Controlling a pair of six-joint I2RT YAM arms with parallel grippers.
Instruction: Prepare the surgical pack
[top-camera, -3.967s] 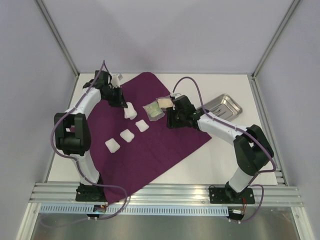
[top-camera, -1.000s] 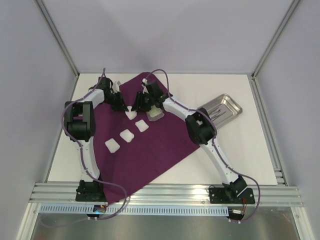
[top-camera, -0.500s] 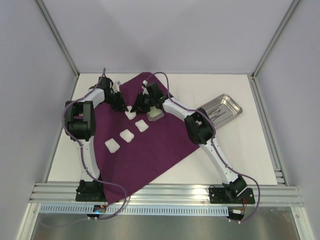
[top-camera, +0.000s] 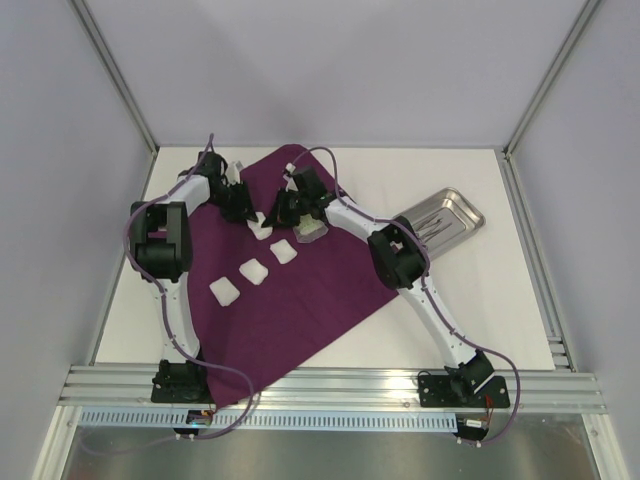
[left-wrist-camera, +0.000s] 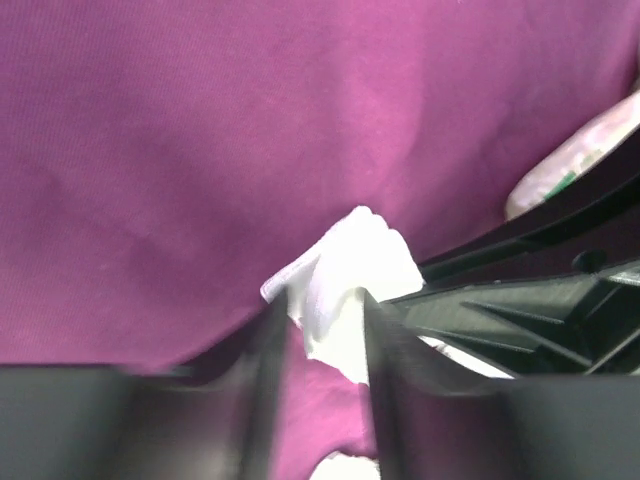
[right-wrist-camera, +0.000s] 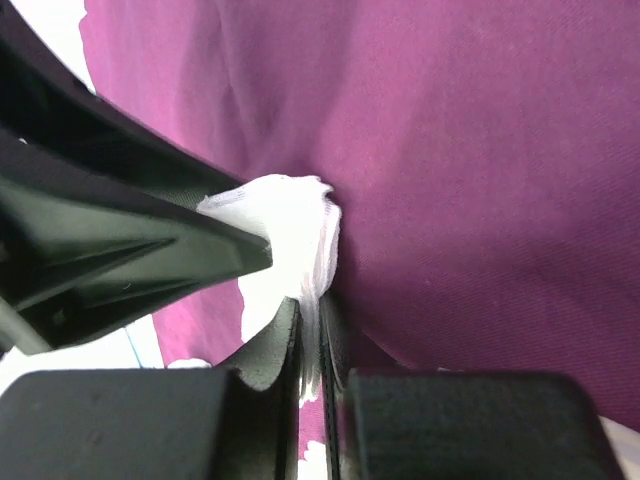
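Observation:
The purple cloth (top-camera: 300, 290) lies spread on the table. Over its far part, a white gauze square (top-camera: 263, 225) sits between both grippers. My right gripper (right-wrist-camera: 312, 322) is shut on the gauze's thin edge (right-wrist-camera: 285, 215). My left gripper (left-wrist-camera: 320, 320) has its fingers apart on either side of the same gauze (left-wrist-camera: 355, 260), with cloth showing between them. Three more gauze squares (top-camera: 253, 270) lie in a row on the cloth. Clear packets (top-camera: 310, 229) lie just right of the grippers. The steel tray (top-camera: 447, 212) stands off the cloth at the right.
The right arm (top-camera: 400, 255) stretches diagonally across the cloth. Frame posts stand at the table's far corners and a rail runs along the near edge. One packet (left-wrist-camera: 570, 160) shows at the edge of the left wrist view.
Over four seconds the right arm swung from the packets to the gauze at the left gripper and shut on it. In the last second the right gripper barely moved; the left moved while opening.

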